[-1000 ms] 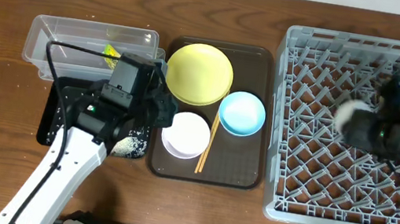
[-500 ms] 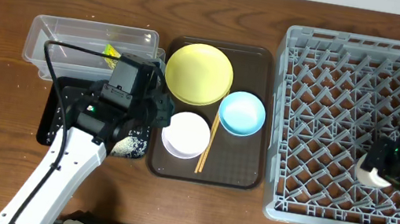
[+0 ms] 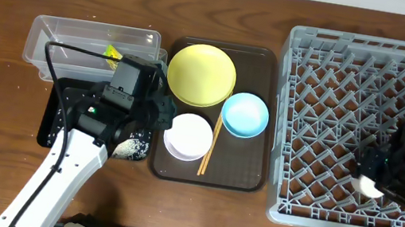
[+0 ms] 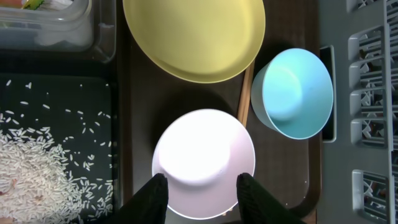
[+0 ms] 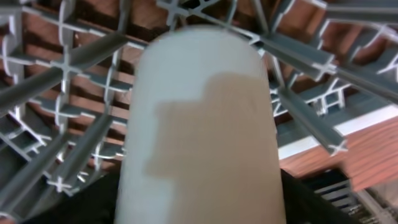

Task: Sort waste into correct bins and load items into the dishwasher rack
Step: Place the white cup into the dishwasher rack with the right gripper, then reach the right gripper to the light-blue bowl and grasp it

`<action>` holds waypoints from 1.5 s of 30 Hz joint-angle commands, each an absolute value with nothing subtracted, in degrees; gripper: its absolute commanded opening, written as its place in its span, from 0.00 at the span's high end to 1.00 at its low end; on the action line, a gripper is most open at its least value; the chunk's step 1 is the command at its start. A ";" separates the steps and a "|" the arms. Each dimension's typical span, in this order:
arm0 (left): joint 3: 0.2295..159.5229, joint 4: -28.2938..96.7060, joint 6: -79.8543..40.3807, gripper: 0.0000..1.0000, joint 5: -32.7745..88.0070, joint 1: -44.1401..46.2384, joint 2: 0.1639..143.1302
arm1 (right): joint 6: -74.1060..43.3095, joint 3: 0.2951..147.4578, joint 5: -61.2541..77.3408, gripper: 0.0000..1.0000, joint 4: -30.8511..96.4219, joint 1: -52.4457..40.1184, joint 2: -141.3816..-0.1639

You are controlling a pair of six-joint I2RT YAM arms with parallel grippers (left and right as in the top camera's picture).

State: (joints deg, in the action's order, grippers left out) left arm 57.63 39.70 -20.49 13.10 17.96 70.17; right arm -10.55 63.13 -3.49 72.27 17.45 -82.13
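Biggest thing by far is the grey dishwasher rack (image 3: 302, 40) on the right, all plastic lattice and upright pegs. Next is the dark-brown serving tray (image 3: 246, 172) mid-table, smooth with rounded corners. On the left are the clear plastic tub (image 3: 78, 33) and, just in front of it, the shallow black tray (image 3: 51, 119), half hidden under the left arm (image 3: 66, 166). On the serving tray sit the round yellow plate (image 3: 202, 74), the light-blue bowl (image 3: 245, 113) and the white bowl (image 3: 188, 135). The left gripper (image 4: 202, 183) hovers over the white bowl's near rim, jaws apart, holding nothing. The right gripper (image 3: 376, 176) is down in the rack's front right part, right at the small pale cup (image 3: 369, 188). Can't tell if it's gripping. Thin wooden chopsticks (image 3: 208, 148) lie between the bowls. The crumpled wrapper (image 3: 112, 52) is in the tub and loose rice grains (image 3: 129, 148) are in the black tray.
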 commanded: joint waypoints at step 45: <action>56.21 50.33 -19.97 0.42 4.64 17.74 70.00 | 5.89 79.77 -1.04 0.34 40.40 -25.50 -110.98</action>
State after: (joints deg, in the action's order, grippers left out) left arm 56.75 50.11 -20.69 5.58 17.93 70.17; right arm 5.65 79.40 0.21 40.60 -24.40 -108.97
